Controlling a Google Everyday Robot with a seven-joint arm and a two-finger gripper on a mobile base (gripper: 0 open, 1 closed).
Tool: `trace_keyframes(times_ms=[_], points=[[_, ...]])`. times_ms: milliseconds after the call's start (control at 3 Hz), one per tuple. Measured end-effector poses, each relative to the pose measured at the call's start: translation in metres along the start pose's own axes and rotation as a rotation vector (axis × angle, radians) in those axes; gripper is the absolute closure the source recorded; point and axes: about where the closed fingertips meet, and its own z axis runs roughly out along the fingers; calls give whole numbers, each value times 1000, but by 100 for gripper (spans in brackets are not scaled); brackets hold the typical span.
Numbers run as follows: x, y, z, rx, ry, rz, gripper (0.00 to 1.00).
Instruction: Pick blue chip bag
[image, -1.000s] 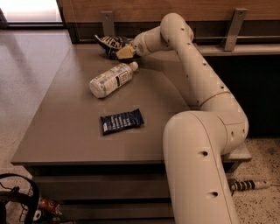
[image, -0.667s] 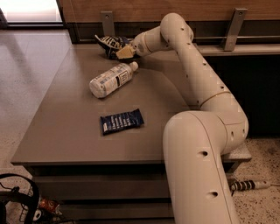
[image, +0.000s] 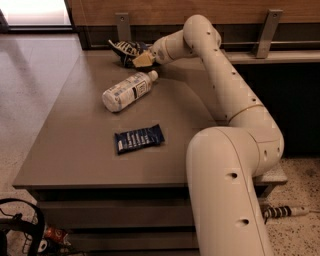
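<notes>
The blue chip bag (image: 124, 48), crumpled dark blue with white patches, lies at the far edge of the table (image: 65, 145), just beyond the bottle's cap. My gripper (image: 141, 59) reaches over from the right and sits at the bag's right end, covering part of it. The arm stretches across the right side of the table.
A white plastic bottle (image: 126, 91) lies on its side in front of the bag. A flat dark-blue bar wrapper (image: 139, 138) lies near the table's middle. A wooden wall with metal brackets (image: 122, 25) runs close behind the bag. Floor lies to the left.
</notes>
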Motion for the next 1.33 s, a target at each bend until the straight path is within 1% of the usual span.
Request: trace_keyframes(times_ms=[1333], points=[[-1, 0, 0, 0, 0, 0, 100]])
